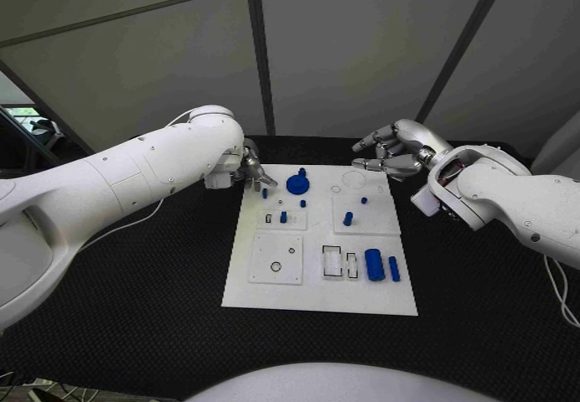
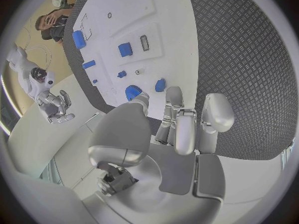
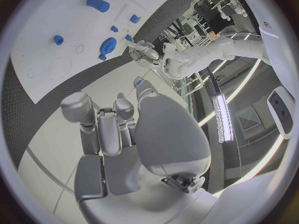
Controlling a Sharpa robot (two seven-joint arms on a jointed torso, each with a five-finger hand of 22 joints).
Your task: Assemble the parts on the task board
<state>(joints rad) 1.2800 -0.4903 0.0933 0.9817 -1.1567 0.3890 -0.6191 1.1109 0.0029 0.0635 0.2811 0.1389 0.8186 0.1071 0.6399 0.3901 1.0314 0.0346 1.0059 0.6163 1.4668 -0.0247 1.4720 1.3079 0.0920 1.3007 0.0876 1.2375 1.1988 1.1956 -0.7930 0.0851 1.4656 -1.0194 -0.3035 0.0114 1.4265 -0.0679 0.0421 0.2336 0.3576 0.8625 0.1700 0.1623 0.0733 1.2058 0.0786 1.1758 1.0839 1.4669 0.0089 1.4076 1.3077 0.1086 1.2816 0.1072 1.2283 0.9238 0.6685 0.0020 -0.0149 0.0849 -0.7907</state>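
Note:
The white task board (image 1: 320, 289) lies in the middle of the black table. On its far half sit a round blue part (image 1: 298, 182) and several small blue pegs, among them one (image 1: 265, 193) near the left edge and another (image 1: 348, 219). A blue cylinder (image 1: 375, 265) and a blue bar (image 1: 394, 268) lie at the near right. My left hand (image 1: 248, 172) hovers at the board's far left corner, fingers (image 2: 176, 112) spread and holding nothing, close to the round part (image 2: 132, 92). My right hand (image 1: 393, 151) hangs beyond the far right corner, empty (image 3: 118, 129).
The board carries a square inset with a small hole (image 1: 277, 258) and rectangular slots (image 1: 333, 261). Black textured table (image 1: 133, 293) lies on both sides of the board. Grey wall panels stand behind. A thin cable (image 1: 558, 289) runs at the right edge.

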